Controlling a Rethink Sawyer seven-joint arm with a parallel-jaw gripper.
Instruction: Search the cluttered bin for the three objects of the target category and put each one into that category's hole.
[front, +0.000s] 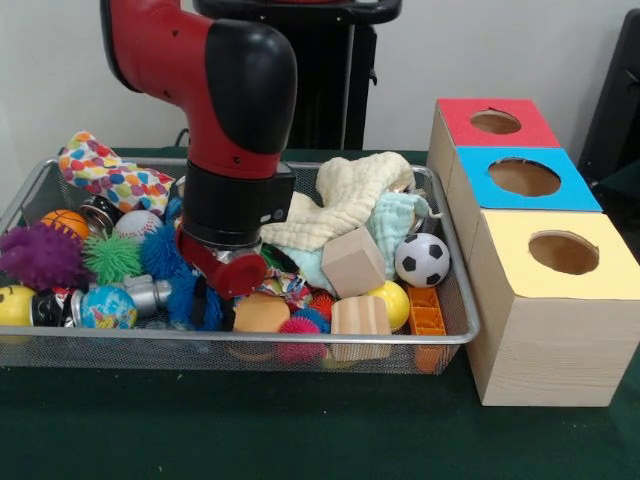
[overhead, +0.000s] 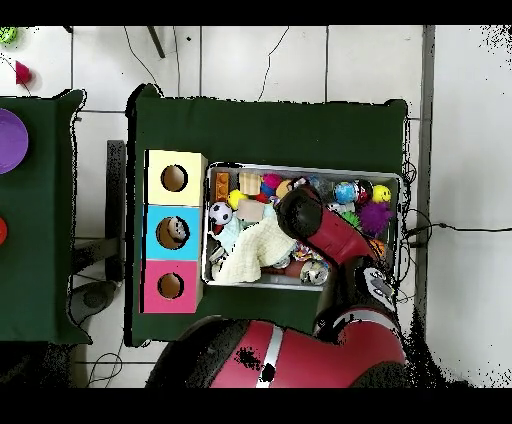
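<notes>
Down in the middle of the bin (front: 440, 338), among the toys, sits the end of the red arm (front: 232, 215), pushed low as if to dig or grab. Cannot tell if the jaws are open or closed, since the fat wrist and the blue spiky toys (front: 160, 250) hide them. Cannot tell which kind of toy to hunt for either, so could be any of these. Right beside the arm: a wooden cube (front: 352, 262), tipped on its corner and leaning on the soft cream cloth (front: 350, 195). Near the front wall: a round wooden block (front: 360, 316) and a yellow ball (front: 392, 300), with spiky balls and another wooden cube between them. Off to one end: a soccer ball (front: 421, 259), with nothing on top and likely easy to grab. At the other end: a purple fuzzy ball (front: 40, 255), a green spiky ball (front: 110, 257) and a baseball (front: 137, 223), all packed tight and likely to roll if bumped. Just outside the bin, on the green counter (front: 250, 430), three boxes in a row with a red hole (front: 495, 122), a blue hole (front: 524, 177) and a yellow hole (front: 563, 252), all facing up and kept close so each drop is a short trip.
</notes>
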